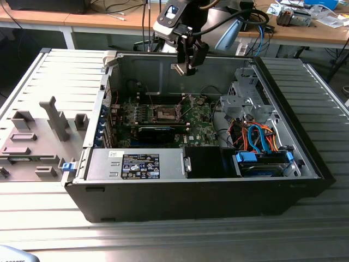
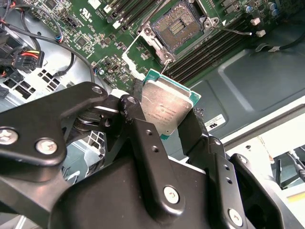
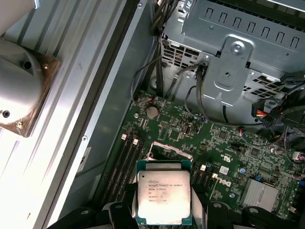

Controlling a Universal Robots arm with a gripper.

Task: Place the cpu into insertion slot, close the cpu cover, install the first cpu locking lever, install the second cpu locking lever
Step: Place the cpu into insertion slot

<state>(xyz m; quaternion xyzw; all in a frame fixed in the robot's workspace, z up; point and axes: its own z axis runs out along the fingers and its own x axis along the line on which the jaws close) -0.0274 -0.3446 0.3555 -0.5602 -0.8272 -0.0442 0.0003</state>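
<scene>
My gripper (image 1: 187,64) hangs above the open computer case, near its back wall, and is shut on the cpu (image 1: 179,68). In both wrist views the cpu (image 2: 167,107) (image 3: 163,194) is a flat square chip with a silvery top and a green rim, pinched at two opposite edges by the black fingers (image 2: 138,129). The insertion slot (image 1: 165,113) (image 2: 178,24) lies below on the green board, its dark centre uncovered and apart from the chip. The cpu cover (image 2: 136,59) stands raised at the socket's edge. A thin locking lever (image 2: 233,31) sticks out beside the socket.
A black graphics card (image 1: 155,131) lies in front of the socket. A metal drive cage (image 1: 245,95) and orange and blue cables (image 1: 256,136) are at the exterior view's right. The power supply (image 1: 136,164) sits at the front. A grey fixture (image 1: 38,136) is outside the case.
</scene>
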